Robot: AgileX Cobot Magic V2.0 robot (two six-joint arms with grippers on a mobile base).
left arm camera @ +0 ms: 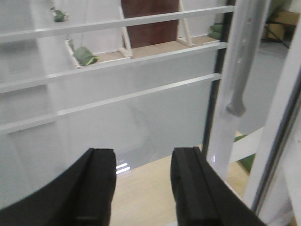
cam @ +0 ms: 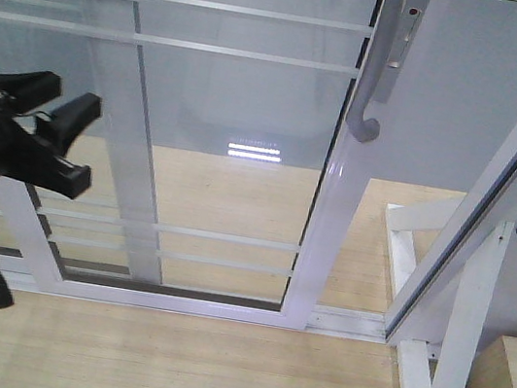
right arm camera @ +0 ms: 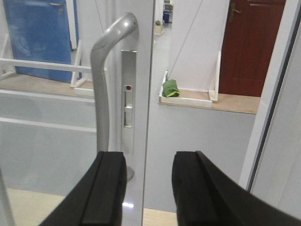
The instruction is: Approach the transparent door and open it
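Well, glossy-framed transparent door (cam: 243,103) (curved grey handle (right arm camera: 99,94))

- Front-facing: high up, tilted down at the transparent door (cam: 239,132).
- Left wrist: close to the door, grey pull handle (left arm camera: 236,89) beyond the right jaw.
- Right wrist: closest, same handle above the left jaw.

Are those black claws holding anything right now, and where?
Nothing. The left gripper and right gripper both show open, empty jaws; the grey handle is untouched.
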